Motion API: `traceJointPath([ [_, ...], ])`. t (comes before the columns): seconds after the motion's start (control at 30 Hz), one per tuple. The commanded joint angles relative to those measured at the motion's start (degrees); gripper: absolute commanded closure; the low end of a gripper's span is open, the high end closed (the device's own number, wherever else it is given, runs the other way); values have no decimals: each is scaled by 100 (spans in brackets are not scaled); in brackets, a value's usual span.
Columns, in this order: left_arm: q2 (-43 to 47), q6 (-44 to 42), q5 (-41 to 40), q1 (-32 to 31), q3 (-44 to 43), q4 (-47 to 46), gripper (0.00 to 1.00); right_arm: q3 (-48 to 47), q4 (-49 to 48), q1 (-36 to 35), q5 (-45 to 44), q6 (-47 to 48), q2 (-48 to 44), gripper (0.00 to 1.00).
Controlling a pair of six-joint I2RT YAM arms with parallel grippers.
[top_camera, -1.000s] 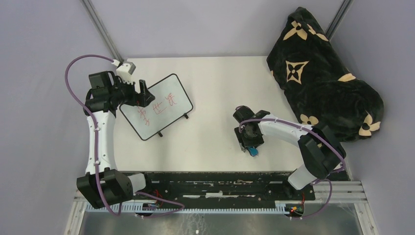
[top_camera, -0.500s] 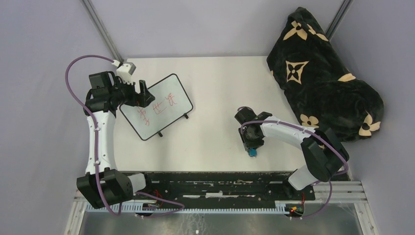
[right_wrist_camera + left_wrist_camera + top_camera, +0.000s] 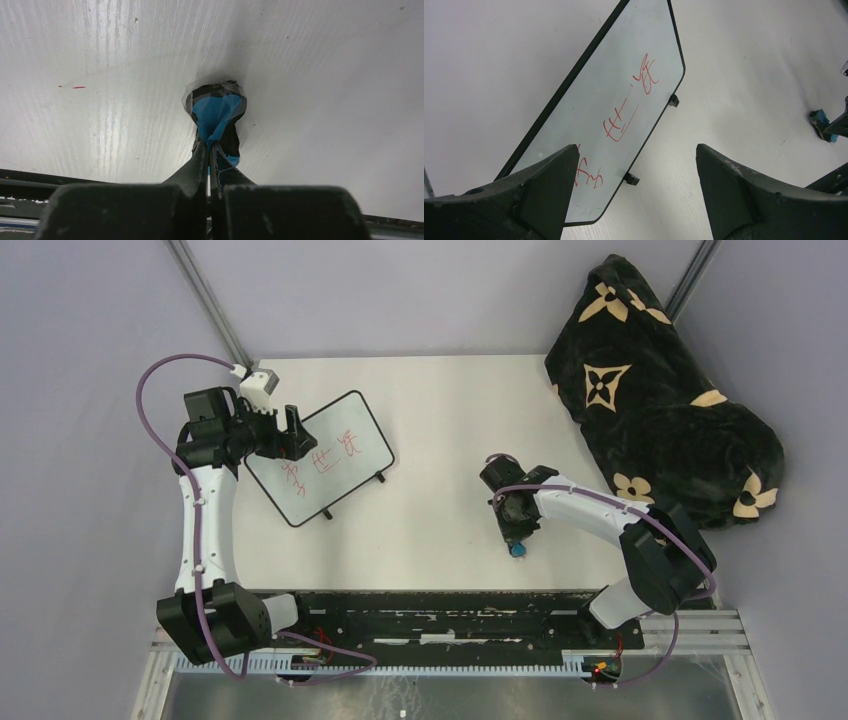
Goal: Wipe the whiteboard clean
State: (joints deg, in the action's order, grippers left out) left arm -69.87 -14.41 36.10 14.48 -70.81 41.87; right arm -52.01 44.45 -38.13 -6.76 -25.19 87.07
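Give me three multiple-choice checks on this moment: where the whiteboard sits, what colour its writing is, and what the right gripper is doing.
1. Where on the table does the whiteboard lie?
A. On the left side, under the left gripper
B. On the right side, by the right arm's base
C. In the middle of the near edge

2. What colour is the writing on it?
A. Blue
B. Red
C. Green

3. What state is the right gripper in?
A. Open, above the board
B. Open and empty on the table
C. Shut on the eraser

Answers:
1 A: the top view shows the board at the left, with the open left gripper over its end.
2 B: the left wrist view shows red strokes.
3 C: the right wrist view shows the jaws pinched together on the blue-and-black eraser.
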Motion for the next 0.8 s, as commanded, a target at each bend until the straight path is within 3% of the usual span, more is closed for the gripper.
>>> traceJointPath([
  [0.0, -17, -76, 20, -23, -85, -64, 7, -230, -20, 8, -157, -8, -43, 87],
  [0.07, -46, -56, 20, -25, -106, -65, 7, -245, -21, 10, -152, -20, 10, 53],
  [0.1, -65, -56, 13, -24, -123, -65, 8, -245, -28, 8, -142, -34, 36, 47],
  [0.23, -106, -21, 29, -24, -174, -65, 8, -232, -91, 7, -145, -41, 124, 42],
  [0.77, -60, 47, -50, -24, -136, -64, 8, -228, 92, 19, -484, -285, 118, 42],
])
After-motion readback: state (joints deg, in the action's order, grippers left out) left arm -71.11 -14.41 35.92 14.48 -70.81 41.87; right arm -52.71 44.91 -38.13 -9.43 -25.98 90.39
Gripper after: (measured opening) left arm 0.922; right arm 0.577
